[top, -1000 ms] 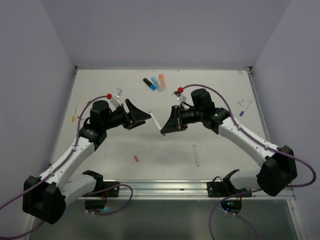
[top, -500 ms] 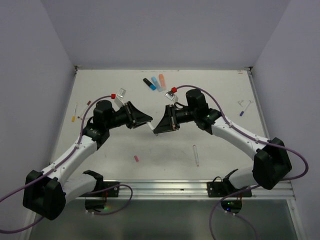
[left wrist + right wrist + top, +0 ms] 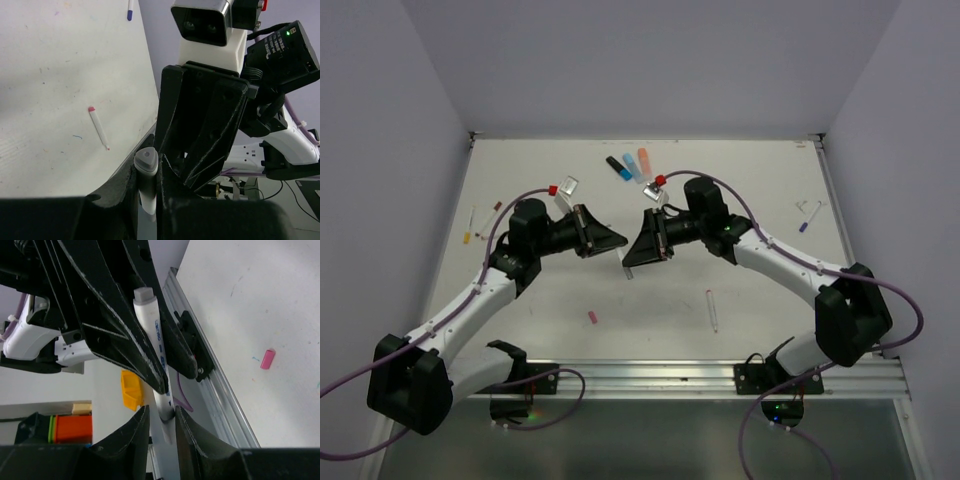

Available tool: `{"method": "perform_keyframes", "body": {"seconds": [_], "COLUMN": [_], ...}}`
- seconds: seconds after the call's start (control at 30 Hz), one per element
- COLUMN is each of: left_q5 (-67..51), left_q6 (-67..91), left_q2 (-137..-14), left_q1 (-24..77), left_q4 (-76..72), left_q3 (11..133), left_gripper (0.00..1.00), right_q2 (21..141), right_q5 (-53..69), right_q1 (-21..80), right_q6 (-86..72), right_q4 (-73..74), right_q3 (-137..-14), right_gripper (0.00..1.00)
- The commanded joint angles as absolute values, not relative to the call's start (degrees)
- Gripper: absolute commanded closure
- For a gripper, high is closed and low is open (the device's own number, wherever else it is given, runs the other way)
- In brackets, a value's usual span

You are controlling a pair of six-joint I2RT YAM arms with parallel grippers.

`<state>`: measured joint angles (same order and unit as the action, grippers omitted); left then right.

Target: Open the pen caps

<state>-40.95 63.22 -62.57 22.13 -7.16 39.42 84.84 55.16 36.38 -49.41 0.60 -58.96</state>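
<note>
One white pen (image 3: pixel 150 320) spans left end effector (image 3: pixel 147 175) and right end effector (image 3: pixel 162 416).

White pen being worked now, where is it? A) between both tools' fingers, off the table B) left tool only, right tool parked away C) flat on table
A: wrist views show the white pen in the fingers of the left tool and the right tool, above the table.

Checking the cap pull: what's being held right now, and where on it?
One white pen: left gripper pinches its grey-tipped end; right gripper's fingers flank the other end, grip unclear.
</note>
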Motion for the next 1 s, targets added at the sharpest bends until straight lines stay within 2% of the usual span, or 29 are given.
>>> {"method": "perform_keyframes", "body": {"seconds": [0.0,0.13,0.5,0.6,0.63,0.7,0.73,0.77,0.8,0.9,0.97], "left_q5": [-42.80,-42.63,-42.10,-42.19,-42.36,-42.01,-41.32,-38.96,-37.80,-31.75,-26.92], "left_q6": [62.92,63.90,69.43,70.92,71.36,71.02,69.71,65.96,63.92,57.14,55.73], "left_q2": [-62.05,-62.05,-62.22,-62.31,-62.31,-62.14,-61.88,-61.18,-60.91,-58.98,-55.75], "left_q1": [21.97,22.15,22.15,22.15,22.15,22.06,21.89,21.54,21.27,20.39,20.39], "left_q4": [-8.78,-10.02,-15.64,-17.30,-17.75,-16.28,-13.91,-8.32,-5.48,6.44,9.31], "left_q3": [38.85,38.32,36.12,35.51,35.51,36.03,37.95,39.62,42.42,46.40,46.94], "left_gripper": [1.00,1.00,1.00,1.00,0.83,0.48,0.18,0.06,0.00,0.00,0.00], "right_q2": [86.04,87.10,88.07,88.42,88.42,87.81,87.54,86.76,86.31,84.91,84.38], "right_q5": [57.57,57.04,54.93,54.93,55.02,54.59,54.06,53.53,52.39,50.54,47.74], "right_q1": [36.47,36.48,37.61,37.79,37.88,37.97,37.88,37.88,37.97,37.97,37.88], "right_q6": [-51.76,-52.47,-52.91,-52.91,-52.82,-52.82,-52.65,-51.78,-51.51,-50.45,-49.14], "right_q4": [-5.27,-7.28,-8.53,-8.53,-8.53,-8.35,-7.22,-6.34,-4.94,-2.56,1.30], "right_q3": [-62.40,-62.84,-62.14,-62.05,-61.88,-61.61,-61.35,-60.91,-60.56,-58.28,-57.04], "right_gripper": [0.69,0.69,0.78,0.96,1.00,1.00,1.00,1.00,1.00,1.00,1.00]}}
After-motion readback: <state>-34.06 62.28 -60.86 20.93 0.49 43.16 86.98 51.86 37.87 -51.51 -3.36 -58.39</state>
